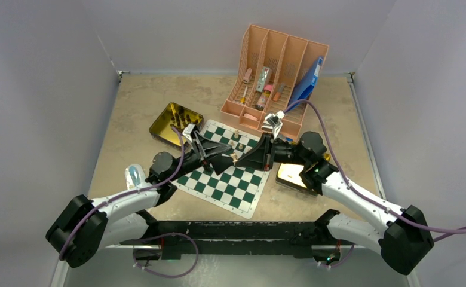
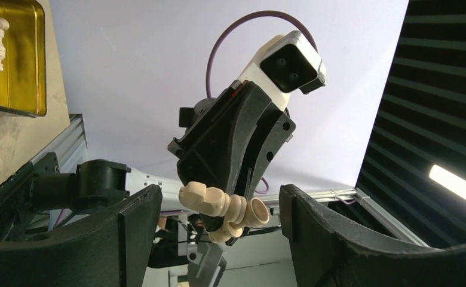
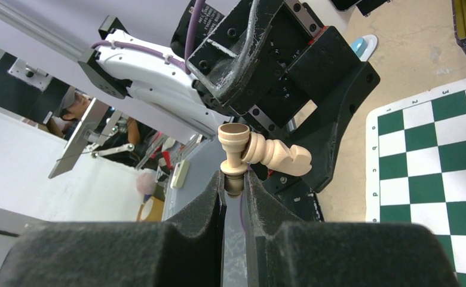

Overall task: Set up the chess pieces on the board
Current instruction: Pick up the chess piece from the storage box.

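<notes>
Your right pincer (image 3: 235, 179) is narrow, pinching a pale chess piece (image 3: 233, 156). A second piece (image 3: 278, 156) juts sideways off it, between your wide-open left pincer (image 2: 220, 194), mid-frame above the board (image 1: 218, 185). Release right too early and both may drop.

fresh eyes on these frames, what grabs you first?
The two grippers meeting tip to tip above the board: the right gripper is shut on pale chess pieces, a knight sticking out sideways, while the left gripper stands open on either side of them. Behind the board stands a pink desk organizer, and a gold tin lies by the board's far left corner.
</notes>
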### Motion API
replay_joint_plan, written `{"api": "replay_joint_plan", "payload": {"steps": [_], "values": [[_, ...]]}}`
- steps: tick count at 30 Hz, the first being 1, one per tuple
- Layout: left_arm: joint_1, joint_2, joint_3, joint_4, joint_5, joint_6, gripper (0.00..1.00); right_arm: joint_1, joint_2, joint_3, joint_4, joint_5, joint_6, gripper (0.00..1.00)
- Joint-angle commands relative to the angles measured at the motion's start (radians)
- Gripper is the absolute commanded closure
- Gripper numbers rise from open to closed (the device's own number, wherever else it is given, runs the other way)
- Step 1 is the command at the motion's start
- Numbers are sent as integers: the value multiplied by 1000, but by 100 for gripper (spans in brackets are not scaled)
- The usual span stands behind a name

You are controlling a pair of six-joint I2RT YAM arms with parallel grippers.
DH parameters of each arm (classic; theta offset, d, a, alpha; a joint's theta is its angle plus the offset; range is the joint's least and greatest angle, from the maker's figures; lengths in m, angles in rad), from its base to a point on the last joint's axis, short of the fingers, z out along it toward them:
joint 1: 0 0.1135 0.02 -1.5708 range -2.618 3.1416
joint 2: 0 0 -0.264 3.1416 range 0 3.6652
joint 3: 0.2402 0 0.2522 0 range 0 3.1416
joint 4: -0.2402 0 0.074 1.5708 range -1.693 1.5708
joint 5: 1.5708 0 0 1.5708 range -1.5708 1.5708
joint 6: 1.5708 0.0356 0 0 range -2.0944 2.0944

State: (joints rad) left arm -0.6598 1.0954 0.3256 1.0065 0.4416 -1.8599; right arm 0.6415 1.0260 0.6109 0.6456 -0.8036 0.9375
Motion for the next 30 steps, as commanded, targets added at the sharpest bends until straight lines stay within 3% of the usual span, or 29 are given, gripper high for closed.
{"api": "replay_joint_plan", "payload": {"steps": [1,6,19,26,30], "values": [[-1,-21,35,19,-6,-33,30,7,-1,7,26,0,-38,100],[-1,-34,22,16,-15,-40,32,10,2,-11,48,-2,-29,100],[-1,-22,11,13,-7,-67,22,45,54,8,139,0,14,100],[-1,-7,11,64,3,-73,26,72,88,11,179,-12,35,100],[-2,-28,7,46,3,-72,30,73,84,35,63,-1,-51,100]]}}
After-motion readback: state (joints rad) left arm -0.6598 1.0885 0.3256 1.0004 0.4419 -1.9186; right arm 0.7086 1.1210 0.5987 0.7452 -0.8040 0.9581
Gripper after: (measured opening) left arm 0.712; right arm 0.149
